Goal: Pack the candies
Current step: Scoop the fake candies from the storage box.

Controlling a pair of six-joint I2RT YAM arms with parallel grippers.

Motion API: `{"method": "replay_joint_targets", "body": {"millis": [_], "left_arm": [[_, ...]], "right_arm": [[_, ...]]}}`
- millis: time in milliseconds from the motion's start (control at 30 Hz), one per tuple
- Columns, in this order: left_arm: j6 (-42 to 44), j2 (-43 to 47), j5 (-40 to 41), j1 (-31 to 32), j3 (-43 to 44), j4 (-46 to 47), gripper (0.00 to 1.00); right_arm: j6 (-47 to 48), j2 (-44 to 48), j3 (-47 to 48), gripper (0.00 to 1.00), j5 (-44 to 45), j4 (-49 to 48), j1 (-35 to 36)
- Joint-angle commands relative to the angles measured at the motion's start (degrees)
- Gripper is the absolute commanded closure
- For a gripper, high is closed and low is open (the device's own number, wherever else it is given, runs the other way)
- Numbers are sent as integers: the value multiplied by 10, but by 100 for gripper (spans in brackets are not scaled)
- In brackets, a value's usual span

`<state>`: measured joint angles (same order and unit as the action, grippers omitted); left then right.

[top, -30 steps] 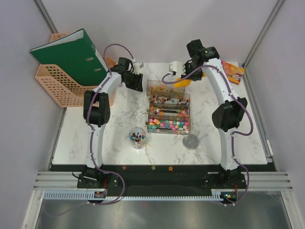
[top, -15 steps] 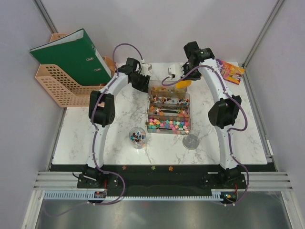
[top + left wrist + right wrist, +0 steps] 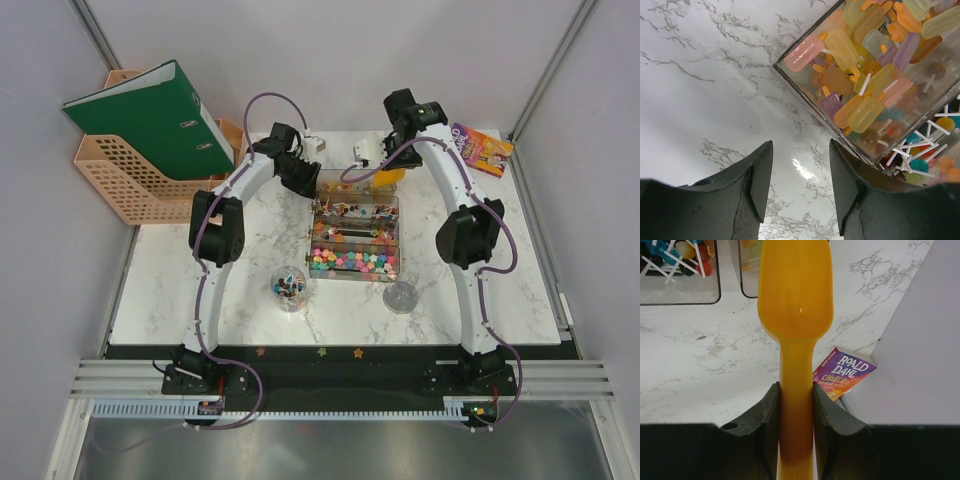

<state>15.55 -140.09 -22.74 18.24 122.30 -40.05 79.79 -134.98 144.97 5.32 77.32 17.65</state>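
Candies (image 3: 355, 262) fill the near compartment of the clear divided box (image 3: 353, 226) at the centre of the marble tabletop (image 3: 250, 240): small multicoloured pieces, pink, green, yellow, orange, blue. Middle compartment holds lollipops (image 3: 352, 210) with white sticks; far compartment holds popsicle-shaped sweets (image 3: 860, 60) in pastel pink, yellow, orange and purple, seen close in the left wrist view.

Left end effector (image 3: 800, 180) sits low over the tabletop just beside the far-left corner of the box, fingers spread apart, nothing between them, bare marble in the gap. In the top view the left end effector (image 3: 308, 150) is at the box's far-left corner.

Right end effector (image 3: 796, 415) is clamped on the handle of the orange scoop (image 3: 795, 295), fingers pressed against both sides of the handle. Scoop bowl points toward the box's far edge, looks empty, held above the tabletop. Top view shows the right end effector (image 3: 368, 152) beyond the far-right side of the box with the scoop (image 3: 388, 172) under it.

Small clear cup (image 3: 288, 287) with some mixed pieces inside stands near-left of the box; clear round lid (image 3: 401, 296) lies near-right. Roald Dahl book (image 3: 481, 148) lies at the far-right corner. Green binder (image 3: 150, 115) rests on a peach file rack (image 3: 125, 185) at far left.
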Motion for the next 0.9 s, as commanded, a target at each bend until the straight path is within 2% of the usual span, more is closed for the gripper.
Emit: {"method": "replay_joint_targets", "body": {"millis": [0, 233, 500, 867], "left_arm": [[14, -4, -17, 9, 32, 4, 44], [-7, 7, -31, 10, 21, 16, 44], [-20, 14, -45, 10, 14, 29, 43], [-32, 30, -71, 9, -10, 37, 43]], "right_arm": [[25, -9, 14, 100, 35, 48, 5], [72, -40, 28, 100, 82, 39, 21], [106, -60, 31, 100, 98, 16, 46], [85, -91, 32, 100, 111, -42, 80]]}}
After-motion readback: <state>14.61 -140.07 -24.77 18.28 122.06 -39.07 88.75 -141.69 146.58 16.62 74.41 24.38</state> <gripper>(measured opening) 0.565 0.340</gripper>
